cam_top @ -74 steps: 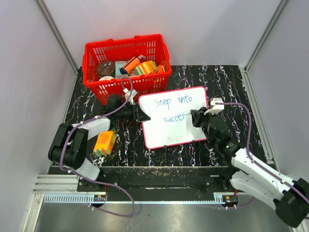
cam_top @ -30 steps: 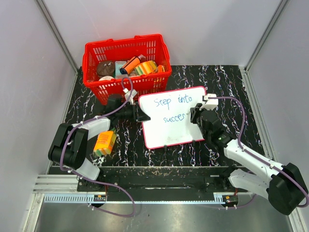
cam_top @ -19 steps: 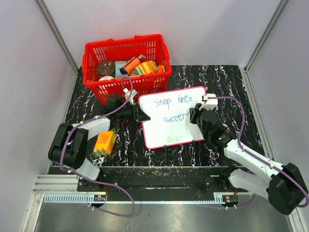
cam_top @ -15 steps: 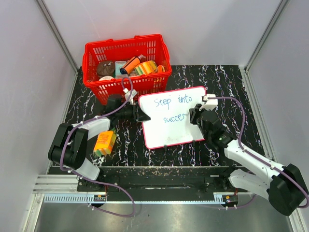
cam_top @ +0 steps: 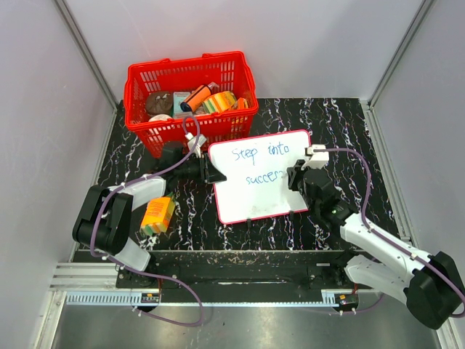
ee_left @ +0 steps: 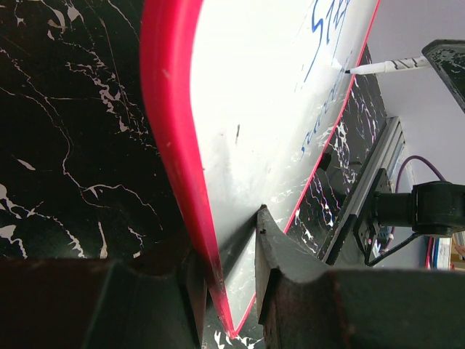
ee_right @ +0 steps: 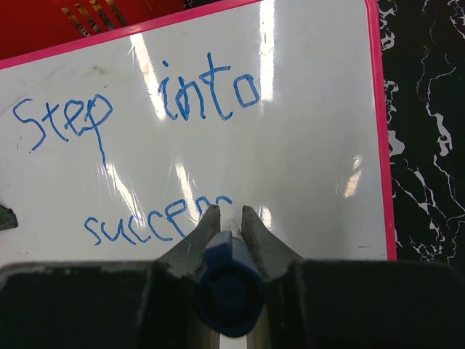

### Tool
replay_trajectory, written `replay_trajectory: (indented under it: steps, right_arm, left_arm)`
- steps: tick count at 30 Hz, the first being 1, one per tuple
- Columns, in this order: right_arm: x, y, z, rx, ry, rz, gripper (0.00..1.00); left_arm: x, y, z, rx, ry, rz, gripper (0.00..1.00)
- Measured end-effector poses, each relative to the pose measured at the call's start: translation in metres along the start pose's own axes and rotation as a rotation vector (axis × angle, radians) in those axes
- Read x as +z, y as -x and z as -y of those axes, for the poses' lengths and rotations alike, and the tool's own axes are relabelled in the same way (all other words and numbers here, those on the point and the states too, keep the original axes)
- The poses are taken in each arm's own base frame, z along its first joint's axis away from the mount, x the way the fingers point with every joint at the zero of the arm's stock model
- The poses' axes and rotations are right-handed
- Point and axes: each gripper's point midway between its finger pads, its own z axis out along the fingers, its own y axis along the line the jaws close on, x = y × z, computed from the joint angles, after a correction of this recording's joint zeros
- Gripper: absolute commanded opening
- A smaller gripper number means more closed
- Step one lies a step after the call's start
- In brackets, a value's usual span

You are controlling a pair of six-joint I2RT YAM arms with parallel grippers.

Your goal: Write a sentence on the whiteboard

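Observation:
The whiteboard (cam_top: 261, 182), white with a thin red frame, lies tilted on the black marbled table. Blue handwriting on it (ee_right: 138, 109) reads "Step into" on the first line and "succes" begun on the second line (ee_right: 156, 218). My left gripper (cam_top: 211, 173) is shut on the whiteboard's left edge (ee_left: 178, 167), one finger on each face. My right gripper (cam_top: 293, 178) is shut on a blue-capped marker (ee_right: 227, 280), held over the board's right side at the end of the second line. The marker's dark tip (ee_left: 378, 67) touches the board in the left wrist view.
A red basket (cam_top: 190, 98) with several packets and tins stands behind the board at the back left. An orange and yellow box (cam_top: 158, 216) lies near the left arm. Metal rails run along the table's near edge and sides.
My right gripper has shifted slightly right along the second line with the marker, and the word there has grown by a letter stroke. The left arm and board have not moved.

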Motion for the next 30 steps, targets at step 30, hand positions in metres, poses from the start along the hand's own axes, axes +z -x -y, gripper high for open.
replay_trajectory:
  steps: [30]
  right_arm:
    - [0.006, 0.009, -0.001, 0.0, -0.022, 0.018, 0.0]
  left_arm:
    - [0.0, 0.0, 0.0, 0.0, 0.0, 0.0, 0.0]
